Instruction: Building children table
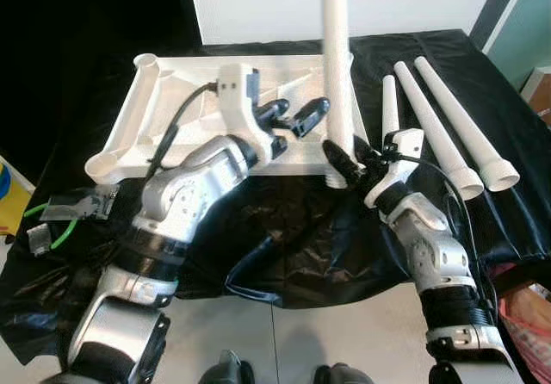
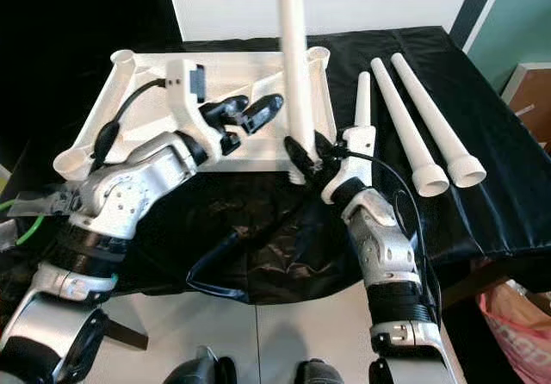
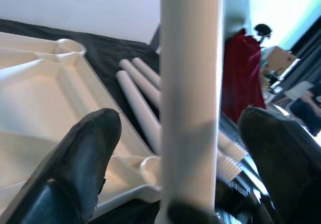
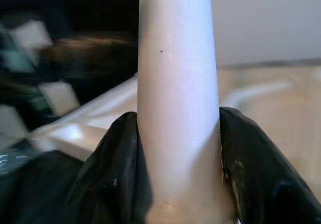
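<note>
- Right gripper (image 1: 344,162): clenched on upright white plastic tapered leg (image 1: 337,65), low on its shaft, at near right corner of upturned white plastic tabletop (image 1: 172,100) on black cloth (image 1: 310,246).
- Right wrist view: both black fingers (image 4: 118,184) pressed against leg.
- Left gripper (image 1: 297,115): released, fingers spread, at 9 o'clock of leg.
- Left wrist view: leg between fingers, untouched.
- Loose white tapered legs (image 1: 448,126): three, lying at 3 o'clock of tabletop.

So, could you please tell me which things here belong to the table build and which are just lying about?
For the job:
- upside-down white tabletop
- upright white leg, clamped in the right end effector by the tabletop's near corner
- three spare legs lying on the black cloth
- left end effector, open over the tabletop

Lying about:
- green cable
- red bag
</note>
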Available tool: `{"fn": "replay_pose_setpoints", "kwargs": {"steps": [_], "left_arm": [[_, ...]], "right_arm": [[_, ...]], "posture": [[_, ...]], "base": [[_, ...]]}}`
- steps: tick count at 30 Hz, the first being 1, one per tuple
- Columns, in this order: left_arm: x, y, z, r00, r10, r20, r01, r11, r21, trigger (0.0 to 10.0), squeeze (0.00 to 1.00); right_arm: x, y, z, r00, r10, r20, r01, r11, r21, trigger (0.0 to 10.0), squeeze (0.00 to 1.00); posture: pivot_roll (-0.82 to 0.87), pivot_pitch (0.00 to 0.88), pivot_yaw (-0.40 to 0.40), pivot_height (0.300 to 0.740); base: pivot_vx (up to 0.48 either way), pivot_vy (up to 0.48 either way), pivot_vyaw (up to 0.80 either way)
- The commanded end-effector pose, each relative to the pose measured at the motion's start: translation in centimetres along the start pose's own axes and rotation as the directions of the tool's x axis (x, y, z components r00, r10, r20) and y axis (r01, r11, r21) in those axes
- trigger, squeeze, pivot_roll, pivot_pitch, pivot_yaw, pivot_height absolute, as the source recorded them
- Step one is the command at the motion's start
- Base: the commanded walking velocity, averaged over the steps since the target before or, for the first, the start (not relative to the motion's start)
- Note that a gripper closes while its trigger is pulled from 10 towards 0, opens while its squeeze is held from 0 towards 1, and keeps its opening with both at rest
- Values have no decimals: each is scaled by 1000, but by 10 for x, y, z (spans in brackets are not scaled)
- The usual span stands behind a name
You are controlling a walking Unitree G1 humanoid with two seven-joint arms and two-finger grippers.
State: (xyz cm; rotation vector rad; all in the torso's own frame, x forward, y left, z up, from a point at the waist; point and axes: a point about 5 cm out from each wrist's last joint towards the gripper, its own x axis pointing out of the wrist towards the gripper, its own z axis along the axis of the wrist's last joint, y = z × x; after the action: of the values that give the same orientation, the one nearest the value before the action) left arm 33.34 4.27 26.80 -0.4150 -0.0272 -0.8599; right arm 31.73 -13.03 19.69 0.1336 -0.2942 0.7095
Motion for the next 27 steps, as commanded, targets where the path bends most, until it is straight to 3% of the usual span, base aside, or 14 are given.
{"fn": "replay_pose_setpoints", "kwargs": {"steps": [1, 3, 6, 17, 18, 19, 20, 21, 27], "left_arm": [[-4, -21, 0, 906, -422, -11, 422, 907, 0, 10000, 0], [1, -20, 3, 900, -436, -16, 436, 900, 15, 10000, 0], [4, -19, 6, 899, -437, -20, 438, 899, 24, 10000, 0], [0, -8, 31, 903, -428, 25, 426, 903, 57, 10000, 0], [-2, -7, 35, 904, -427, 36, 425, 904, 51, 4196, 0], [-2, -7, 37, 903, -427, 41, 425, 904, 50, 2588, 0], [-2, -7, 37, 903, -427, 41, 425, 904, 50, 2588, 0], [-4, -6, 39, 901, -430, 53, 427, 902, 57, 0, 0], [-5, -9, 45, 884, -460, 80, 458, 888, 35, 0, 0]], "right_arm": [[0, 6, 1, 999, 49, 3, -49, 999, 9, 10000, 0], [-1, 19, 2, 988, 152, -5, -152, 988, 10, 10000, 0], [-3, 26, 3, 981, 193, -12, -193, 981, 8, 10000, 0], [-12, 27, -5, 978, 190, -81, -191, 982, 0, 10000, 0], [-13, 26, -6, 978, 188, -89, -189, 982, -2, 10000, 0], [-15, 27, -7, 977, 190, -100, -191, 982, -1, 10000, 0], [-15, 27, -7, 977, 190, -100, -191, 982, -1, 10000, 0], [-16, 27, -9, 976, 191, -109, -193, 981, -6, 10000, 0], [-16, 27, -11, 974, 191, -126, -194, 981, -13, 10000, 0]], "posture": [[-57, 102, 58, 740], [-56, 99, 52, 740], [-56, 99, 51, 740], [-61, 100, 51, 740], [-60, 99, 53, 740], [-60, 99, 53, 740], [-60, 99, 53, 740], [-57, 100, 52, 740], [-48, 101, 44, 740]], "base": [[0, 0, 0], [0, 0, 0], [0, 0, 0], [0, 0, 0], [0, 0, 0], [0, 0, 0], [0, 0, 0], [0, 0, 0], [0, 0, 0]]}}
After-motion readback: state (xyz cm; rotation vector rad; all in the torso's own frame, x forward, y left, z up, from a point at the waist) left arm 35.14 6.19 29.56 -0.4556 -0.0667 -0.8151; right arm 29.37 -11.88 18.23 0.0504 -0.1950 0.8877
